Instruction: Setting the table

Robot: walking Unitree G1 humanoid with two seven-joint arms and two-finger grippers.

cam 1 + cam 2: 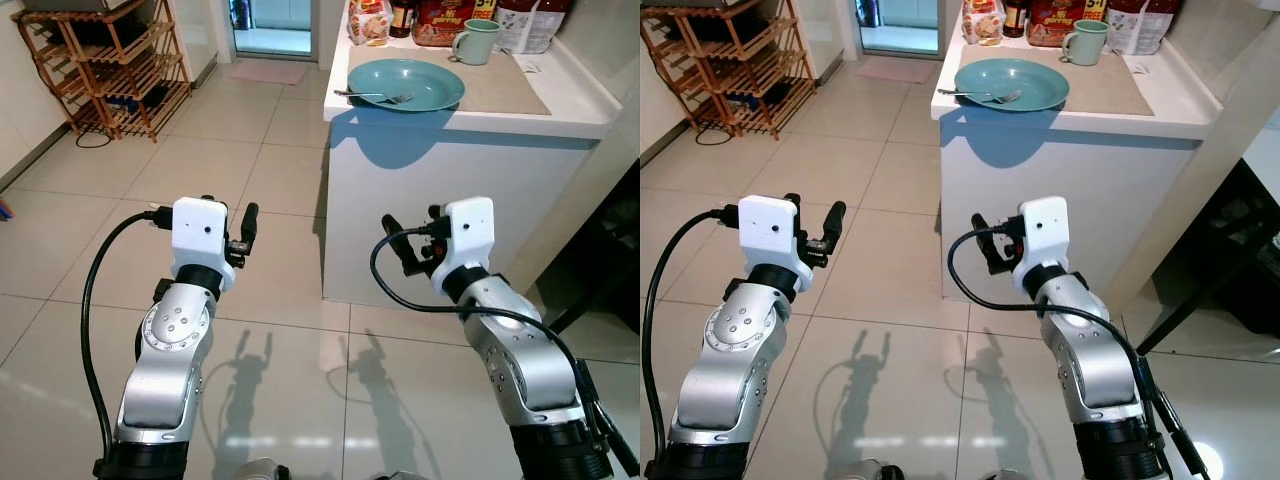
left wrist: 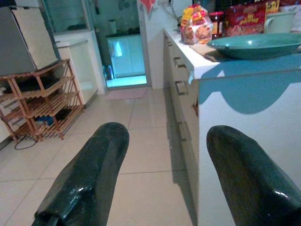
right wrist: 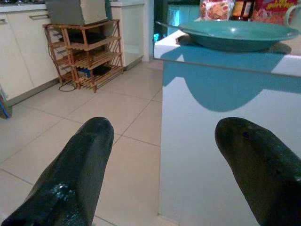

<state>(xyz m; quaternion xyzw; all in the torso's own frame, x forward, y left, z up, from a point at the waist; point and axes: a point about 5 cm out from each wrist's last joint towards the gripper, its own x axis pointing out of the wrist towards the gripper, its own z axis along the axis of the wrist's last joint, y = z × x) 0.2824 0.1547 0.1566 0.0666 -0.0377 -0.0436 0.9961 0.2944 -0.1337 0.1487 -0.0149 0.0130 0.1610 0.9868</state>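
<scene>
Closest, the left gripper [image 2: 164, 174] and the right gripper [image 3: 162, 174] are held up over the tiled floor [image 1: 250, 180], both wide open and holding nothing. Ahead stands a white counter [image 1: 450, 200]. On it a teal plate [image 1: 430, 80] holds a fork [image 1: 375, 96]. A green mug [image 1: 476, 41] stands behind the plate.

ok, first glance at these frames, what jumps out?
The teal plate on the white counter ahead, its edge jutting over the counter's end, with a fork lying in it and a green mug behind. Nearer, both silver arms are raised over the tiled floor, left tool and right tool open and empty, short of the counter. A wooden rack stands far left.
</scene>
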